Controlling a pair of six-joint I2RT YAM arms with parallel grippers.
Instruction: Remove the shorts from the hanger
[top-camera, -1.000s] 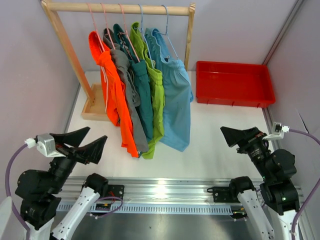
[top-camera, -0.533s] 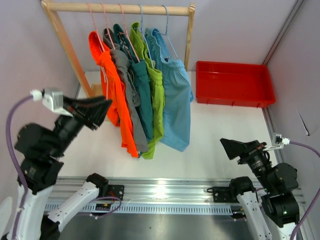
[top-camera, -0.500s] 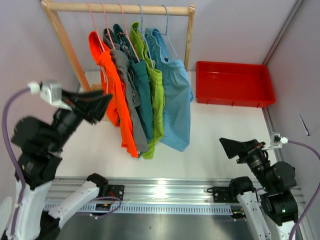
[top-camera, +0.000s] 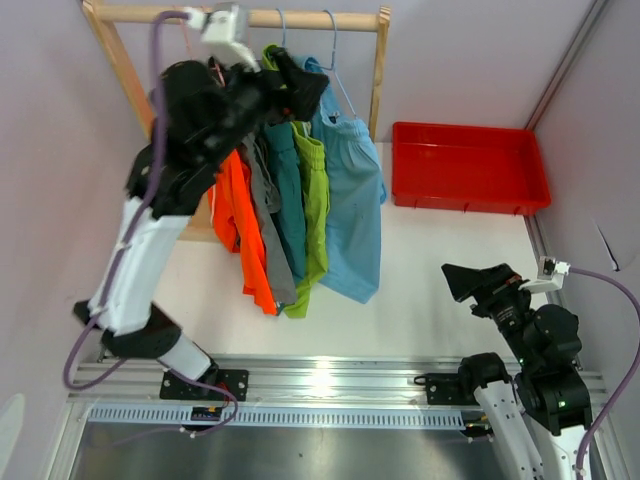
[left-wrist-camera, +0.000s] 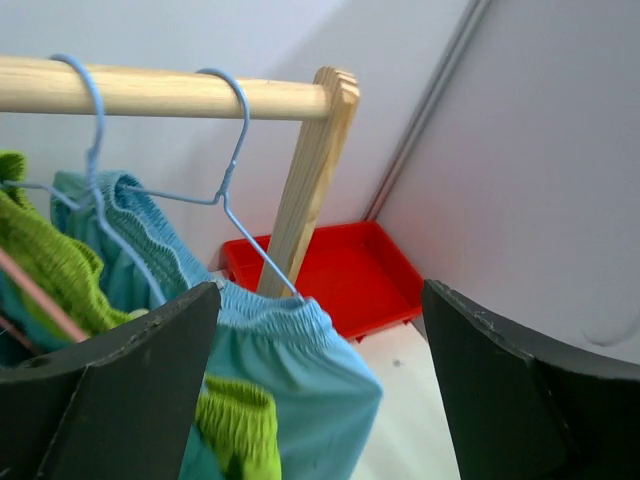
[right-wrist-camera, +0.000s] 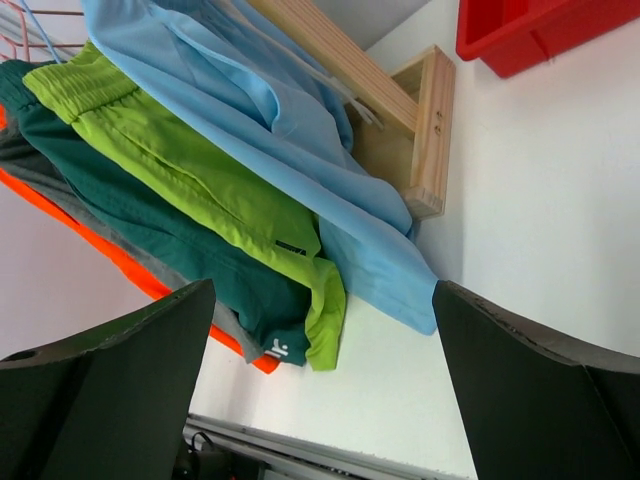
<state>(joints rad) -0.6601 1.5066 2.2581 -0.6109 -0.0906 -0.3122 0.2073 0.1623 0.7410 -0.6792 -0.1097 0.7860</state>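
Left arm swung up: left gripper (top-camera: 300, 88), jaws wide and empty, now beside the light blue soft fabric shorts (top-camera: 352, 200) hanging from the wooden rail (top-camera: 300, 18); risk: pinching the blue wire hanger (left-wrist-camera: 235, 190) instead of cloth, tipping the rack.

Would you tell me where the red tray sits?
In the top view, the red tray sits at the back right, beside the rack's right post.

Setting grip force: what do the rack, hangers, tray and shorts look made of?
Rack: bare pale wood, grain visible.
Hangers: thin wire, coloured coating, probably metal.
Tray: smooth uniform red, likely moulded plastic.
Shorts: matte soft fabric, folds and gathered waistbands.
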